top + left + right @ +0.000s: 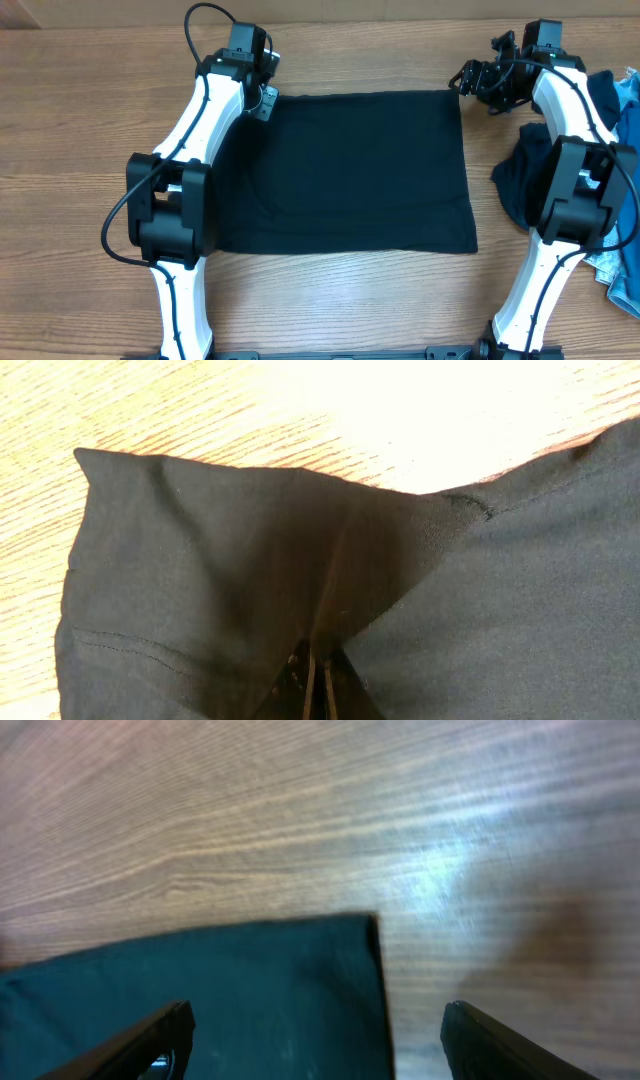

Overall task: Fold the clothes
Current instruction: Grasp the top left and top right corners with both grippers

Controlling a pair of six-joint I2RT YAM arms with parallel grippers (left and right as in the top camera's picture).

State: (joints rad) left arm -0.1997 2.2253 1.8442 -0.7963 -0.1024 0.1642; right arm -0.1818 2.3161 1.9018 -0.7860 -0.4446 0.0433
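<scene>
The near-black navy T-shirt (350, 170) lies flat on the table as a rectangle. My left gripper (264, 102) is at its far left corner. In the left wrist view this gripper (318, 672) is shut on a pinched ridge of the shirt (200, 580), which rises as a tent into the jaws. My right gripper (478, 82) hangs at the far right corner. In the right wrist view it is open (315, 1020), and its fingers (150, 1042) straddle the shirt's corner and right edge (370, 960) without touching it.
A rumpled dark blue garment (518, 180) lies just right of the shirt, under the right arm. Blue cloth (612, 100) and pale blue denim (615, 275) lie at the right table edge. Bare wood table (80, 120) surrounds the shirt.
</scene>
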